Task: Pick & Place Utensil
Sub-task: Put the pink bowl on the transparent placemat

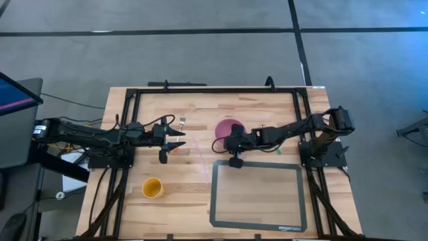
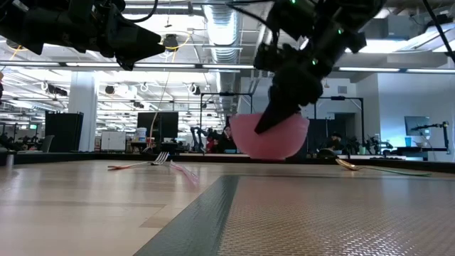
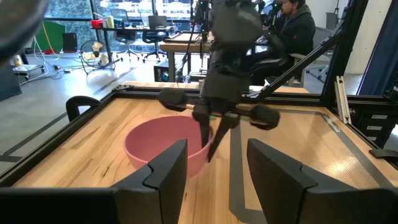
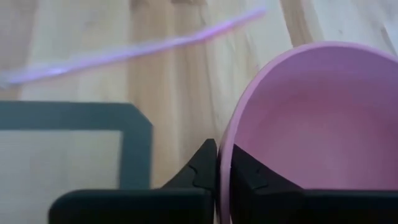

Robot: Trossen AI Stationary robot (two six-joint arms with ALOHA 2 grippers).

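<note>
Presently the right gripper [image 4: 217, 163] is clamped on the rim of the pink bowl [image 1: 229, 127], at the bowl's 7 o'clock edge, just off the 12 o'clock border of the grey mat [image 1: 258, 195]. The left gripper [image 1: 175, 136] hangs spread and empty at the bowl's 9 o'clock (a pink straw on the wood between them). A fork [image 1: 182, 123] lies beside it.
</note>
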